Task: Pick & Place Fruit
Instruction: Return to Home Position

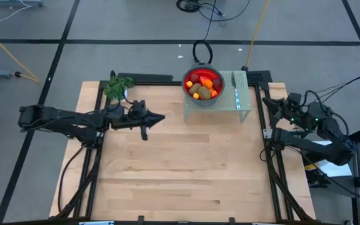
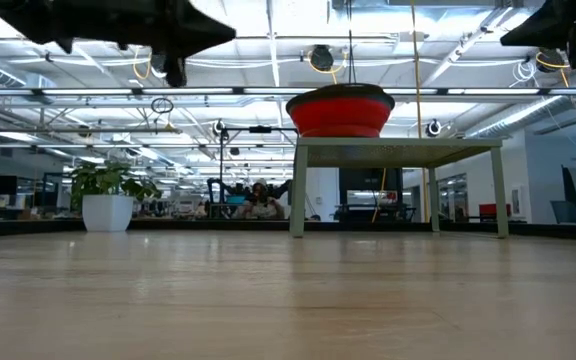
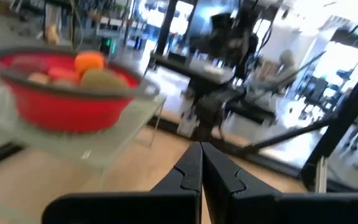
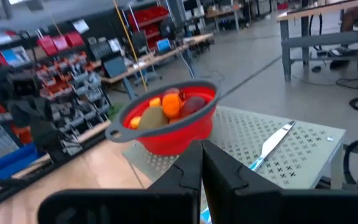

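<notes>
Arms raised; left fingers [image 3: 188, 171], right fingers [image 4: 188, 167] pressed together.

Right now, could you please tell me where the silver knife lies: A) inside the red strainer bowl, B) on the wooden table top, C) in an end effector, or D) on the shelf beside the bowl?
D: the knife lies flat on the perforated shelf, beside the red strainer bowl and apart from it.
</notes>
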### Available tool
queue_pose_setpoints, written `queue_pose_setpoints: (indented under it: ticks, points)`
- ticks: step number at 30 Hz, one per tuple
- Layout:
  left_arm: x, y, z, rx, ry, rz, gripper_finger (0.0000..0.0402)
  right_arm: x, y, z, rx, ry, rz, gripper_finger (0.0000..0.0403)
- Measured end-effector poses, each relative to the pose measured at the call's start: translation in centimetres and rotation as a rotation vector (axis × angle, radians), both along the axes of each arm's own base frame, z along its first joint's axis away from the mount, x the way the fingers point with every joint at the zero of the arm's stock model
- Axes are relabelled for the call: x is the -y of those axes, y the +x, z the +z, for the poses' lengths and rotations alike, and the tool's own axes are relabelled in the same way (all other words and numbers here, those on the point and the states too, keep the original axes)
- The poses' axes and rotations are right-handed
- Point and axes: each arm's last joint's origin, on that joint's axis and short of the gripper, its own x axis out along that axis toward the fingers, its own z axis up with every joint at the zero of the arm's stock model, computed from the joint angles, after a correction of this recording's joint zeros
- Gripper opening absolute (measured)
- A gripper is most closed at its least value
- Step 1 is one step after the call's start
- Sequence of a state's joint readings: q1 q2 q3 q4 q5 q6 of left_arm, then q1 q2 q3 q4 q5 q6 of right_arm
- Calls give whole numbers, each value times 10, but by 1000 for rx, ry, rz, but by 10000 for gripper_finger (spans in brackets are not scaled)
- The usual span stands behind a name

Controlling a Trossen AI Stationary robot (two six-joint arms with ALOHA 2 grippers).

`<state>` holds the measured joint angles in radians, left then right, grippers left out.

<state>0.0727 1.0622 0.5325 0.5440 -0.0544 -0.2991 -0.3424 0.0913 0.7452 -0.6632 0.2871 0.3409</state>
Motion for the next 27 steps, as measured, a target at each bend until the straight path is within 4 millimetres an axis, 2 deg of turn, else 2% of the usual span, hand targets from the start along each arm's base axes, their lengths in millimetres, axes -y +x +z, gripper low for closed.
queue_pose_setpoints:
  ticks: [6, 13, 16, 19, 22, 27]
  points:
    - [1, -20, -8, -134, -53, 10, 1, 1, 2, -7, 12, 5, 2, 0]
    - [2, -29, -5, -151, -17, 21, 1, 10, 35, -38, 89, -10, 79, 0]
    - [1, -29, -5, -157, 10, 25, 1, 12, 42, -49, 89, -2, 95, 0]
    - [1, -30, -6, -150, 18, 23, 2, 12, 44, -55, 70, 13, 105, 0]
    - [2, -32, -17, -129, 1, 14, 1, 13, 44, -55, 54, 4, 104, 0]
    - [3, -45, -35, 2, -30, 5, 1, 11, 38, -57, 58, 3, 77, 0]
